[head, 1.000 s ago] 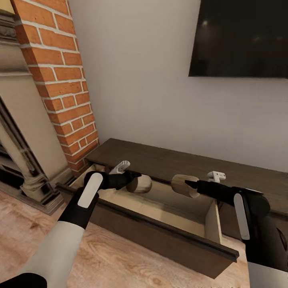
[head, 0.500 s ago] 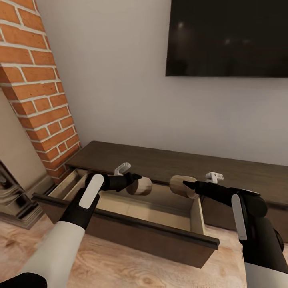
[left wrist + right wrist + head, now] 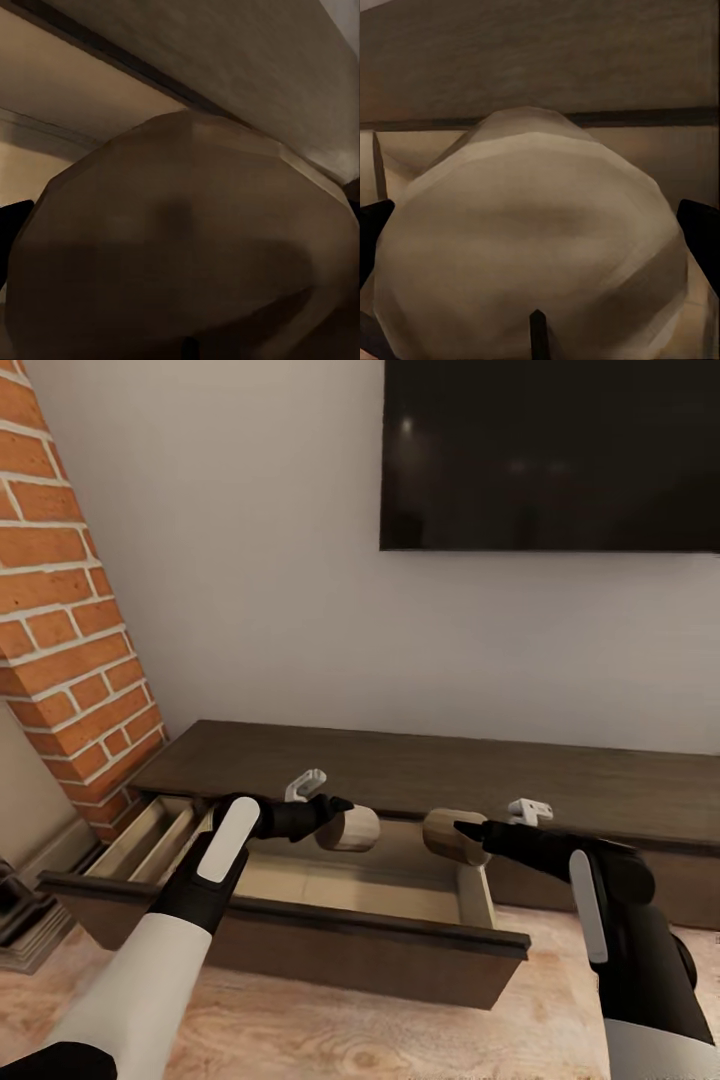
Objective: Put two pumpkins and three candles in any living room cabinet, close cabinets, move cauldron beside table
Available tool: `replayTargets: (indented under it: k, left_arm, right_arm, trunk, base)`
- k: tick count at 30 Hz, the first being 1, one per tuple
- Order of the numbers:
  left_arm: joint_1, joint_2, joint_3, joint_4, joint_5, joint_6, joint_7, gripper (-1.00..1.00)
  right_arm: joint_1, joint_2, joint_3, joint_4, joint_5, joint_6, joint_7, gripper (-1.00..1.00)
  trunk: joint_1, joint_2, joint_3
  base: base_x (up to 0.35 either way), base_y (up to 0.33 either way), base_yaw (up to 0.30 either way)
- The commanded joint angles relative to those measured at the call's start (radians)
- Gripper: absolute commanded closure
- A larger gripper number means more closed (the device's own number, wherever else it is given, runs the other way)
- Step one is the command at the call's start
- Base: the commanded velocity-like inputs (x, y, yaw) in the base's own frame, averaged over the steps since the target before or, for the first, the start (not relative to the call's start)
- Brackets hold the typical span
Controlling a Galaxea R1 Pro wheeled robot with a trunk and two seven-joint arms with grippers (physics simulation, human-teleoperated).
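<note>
**Two candles held over the open drawer**

The left gripper has its jaws closed around a short, tan, cylindrical candle, held on its side; in the left wrist view the candle sits between the dark fingertips. The right gripper grips a second candle the same way, and the right wrist view shows that candle between its black fingertips.

Both candles hang just above the pulled-out drawer of the long dark cabinet, near its back edge and a little apart from each other. The drawer's pale inside looks bare under them.

The candles are likely light, rigid and smooth, so they may slip or roll once let go; a grip across the round side, as here, seems sound. Lowering them close to the drawer floor before release would keep them from rolling.

A dark screen hangs on the wall above, with brick to the left.
</note>
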Motion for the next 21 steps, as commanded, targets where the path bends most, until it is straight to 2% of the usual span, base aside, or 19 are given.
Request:
replayTargets:
  k: [1,8,12,21]
  left_arm:
    - [-0.001,0.0,-0.001,0.0,0.011,0.002,0.011,1.0]
    - [0.0,0.0,0.001,0.001,0.012,0.002,0.008,1.0]
    - [0.0,0.001,0.009,0.004,0.014,0.005,0.004,1.0]
    - [0.0,0.006,0.013,0.009,0.015,0.009,0.005,1.0]
  right_arm:
    - [-0.001,0.0,0.001,0.006,-0.011,0.007,-0.013,1.0]
    - [-0.001,0.003,0.005,0.012,-0.011,0.007,-0.023,1.0]
    - [-0.002,0.011,0.006,0.012,-0.013,0.007,-0.059,1.0]
    - [-0.001,0.019,0.01,0.005,-0.016,0.007,-0.08,1.0]
  trunk:
    - [0.0,0.0,-0.001]
    - [0.0,0.0,-0.001]
    - [0.0,0.0,-0.001]
    - [0.0,0.0,-0.001]
  base:
    - [0.0,0.006,-0.232]
    - [-0.014,0.006,-0.163]
    - [-0.177,0.109,-0.028]
    - [-0.216,0.168,-0.048]
